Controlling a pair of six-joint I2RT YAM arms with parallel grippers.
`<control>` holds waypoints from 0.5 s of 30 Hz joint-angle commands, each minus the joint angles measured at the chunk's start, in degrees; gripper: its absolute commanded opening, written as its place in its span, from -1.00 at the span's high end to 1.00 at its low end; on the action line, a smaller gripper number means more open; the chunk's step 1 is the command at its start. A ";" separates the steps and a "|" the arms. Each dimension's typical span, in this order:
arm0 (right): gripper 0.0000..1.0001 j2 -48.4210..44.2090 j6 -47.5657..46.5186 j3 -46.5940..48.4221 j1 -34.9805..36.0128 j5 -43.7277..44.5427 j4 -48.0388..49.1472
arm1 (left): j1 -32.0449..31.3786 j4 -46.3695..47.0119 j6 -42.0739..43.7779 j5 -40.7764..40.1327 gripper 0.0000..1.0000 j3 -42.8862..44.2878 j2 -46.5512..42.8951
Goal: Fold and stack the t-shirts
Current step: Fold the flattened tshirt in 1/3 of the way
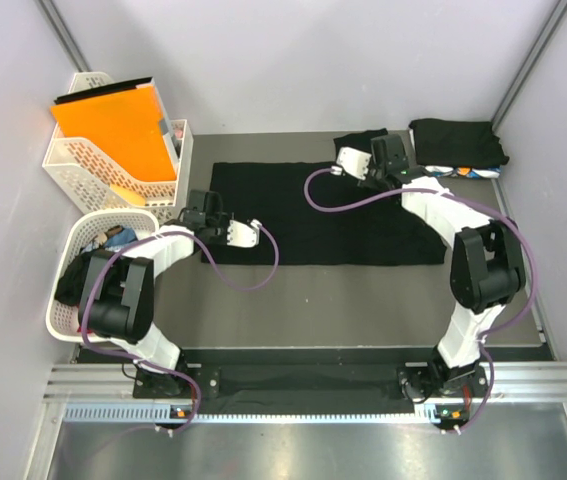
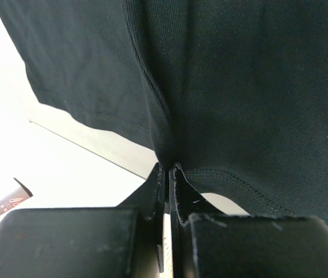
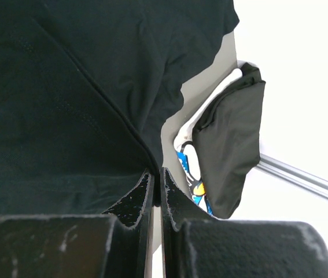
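A black t-shirt [image 1: 323,215] lies spread flat in the middle of the table. My left gripper [image 1: 209,206] sits at its left edge, and in the left wrist view its jaws [image 2: 169,169] are shut on a pinch of the black t-shirt's [image 2: 239,87] hem. My right gripper [image 1: 385,152] is at the far right corner of the shirt, shut [image 3: 157,174] on a fold of the same black cloth [image 3: 65,116], with a bit of it lifted. A stack of folded t-shirts [image 1: 458,145] rests at the back right, a black one [image 3: 230,139] on top of a white-blue patterned one [image 3: 188,165].
At the left, a white lattice basket [image 1: 88,160] holds an orange folder [image 1: 118,125]. In front of it, a round white basket [image 1: 73,250] holds more clothes. Grey walls close in on both sides. Purple cables loop off both arms over the table.
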 commanded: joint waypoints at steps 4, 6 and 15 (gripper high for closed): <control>0.95 1.19 1.39 1.36 1.25 3.24 4.83 | 0.12 1.27 0.43 -1.86 1.00 1.34 -0.32; 0.95 1.46 1.39 1.19 1.25 5.17 6.23 | -0.05 1.54 0.26 -2.38 1.00 1.43 0.12; 1.00 1.20 1.83 -0.48 1.43 8.69 10.98 | -1.28 1.98 -0.27 -2.74 1.00 1.78 0.91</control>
